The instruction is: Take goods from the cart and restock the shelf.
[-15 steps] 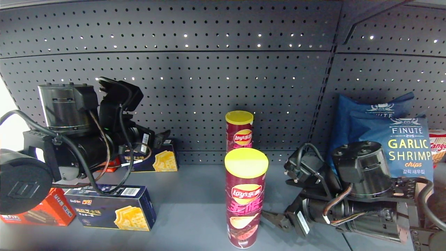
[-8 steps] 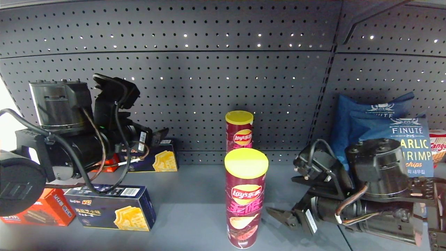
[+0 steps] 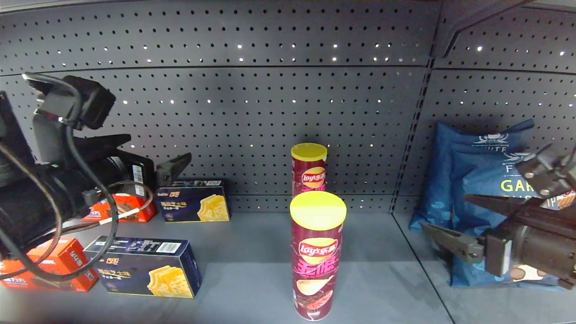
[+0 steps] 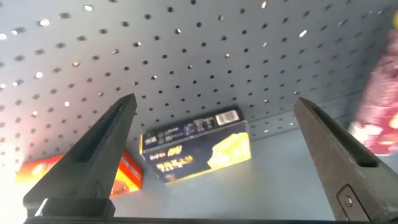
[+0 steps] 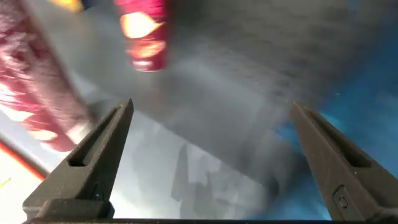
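Two maroon chip cans with yellow lids stand upright on the grey shelf (image 3: 252, 252), the front can (image 3: 317, 254) near the edge and the back can (image 3: 308, 168) against the pegboard. My right gripper (image 3: 447, 213) hangs open and empty to the right of the front can, well apart from it, in front of the blue bags. In the right wrist view that gripper (image 5: 211, 107) faces the blurred front can (image 5: 37, 93) and back can (image 5: 143, 31). My left gripper (image 3: 157, 150) is open and empty at the left, above the boxes. From the left wrist, this gripper (image 4: 216, 106) frames a navy box (image 4: 196, 144).
Navy cracker boxes (image 3: 148, 267) (image 3: 193, 207) and orange boxes (image 3: 49, 265) (image 3: 119, 209) lie at the shelf's left. Blue chip bags (image 3: 477, 180) lean at the right, past a shelf upright (image 3: 416, 135). The pegboard wall (image 3: 252, 103) closes the back. Bare shelf lies around the cans.
My right gripper has drawn back to the right, away from the front can. The left arm has pulled back to the left and upward. Both cans stay where they stood.
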Robot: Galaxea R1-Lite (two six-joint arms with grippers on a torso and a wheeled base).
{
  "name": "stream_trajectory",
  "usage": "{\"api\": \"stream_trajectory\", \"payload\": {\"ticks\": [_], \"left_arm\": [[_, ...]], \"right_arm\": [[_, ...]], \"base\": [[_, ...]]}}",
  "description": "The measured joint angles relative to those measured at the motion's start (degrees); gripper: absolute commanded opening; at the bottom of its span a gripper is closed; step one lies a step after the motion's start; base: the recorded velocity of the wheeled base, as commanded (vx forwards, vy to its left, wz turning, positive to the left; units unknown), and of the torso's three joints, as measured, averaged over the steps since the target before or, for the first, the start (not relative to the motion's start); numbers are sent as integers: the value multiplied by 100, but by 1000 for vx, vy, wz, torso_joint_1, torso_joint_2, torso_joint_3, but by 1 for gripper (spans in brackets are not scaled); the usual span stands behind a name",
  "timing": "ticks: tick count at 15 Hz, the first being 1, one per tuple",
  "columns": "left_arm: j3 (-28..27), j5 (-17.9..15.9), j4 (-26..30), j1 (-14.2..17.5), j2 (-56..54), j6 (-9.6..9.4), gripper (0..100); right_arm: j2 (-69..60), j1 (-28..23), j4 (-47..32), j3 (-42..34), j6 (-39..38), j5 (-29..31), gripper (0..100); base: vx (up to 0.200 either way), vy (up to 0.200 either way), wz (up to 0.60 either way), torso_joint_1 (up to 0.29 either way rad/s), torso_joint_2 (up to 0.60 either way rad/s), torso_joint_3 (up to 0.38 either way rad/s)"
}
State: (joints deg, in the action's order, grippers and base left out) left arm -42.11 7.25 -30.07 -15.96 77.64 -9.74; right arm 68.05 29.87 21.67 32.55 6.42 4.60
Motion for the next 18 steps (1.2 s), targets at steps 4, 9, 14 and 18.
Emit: {"api": "stream_trajectory", "payload": {"ticks": [4, 9, 14, 18], "left_arm": [[724, -316, -39, 100, -892, 46, 100], [1563, -135, -57, 172, -1852, 60, 100], [2979, 73, 82, 334, -3558, 55, 100], [3426, 194, 1409, 395, -4953, 63, 100]], "right_arm": [[-1548, -1267, -60, -959, 13, -22, 100], [-3176, -2094, -107, -2175, -11, 207, 100], [-4625, -2676, -920, -2737, -35, 334, 100], [-6061, -2918, -2462, -2850, -372, 534, 100]], "base": [[0, 0, 0, 0, 0, 0], [0, 0, 0, 0, 0, 0], [0, 0, 0, 0, 0, 0], [0, 0, 0, 0, 0, 0]]}}
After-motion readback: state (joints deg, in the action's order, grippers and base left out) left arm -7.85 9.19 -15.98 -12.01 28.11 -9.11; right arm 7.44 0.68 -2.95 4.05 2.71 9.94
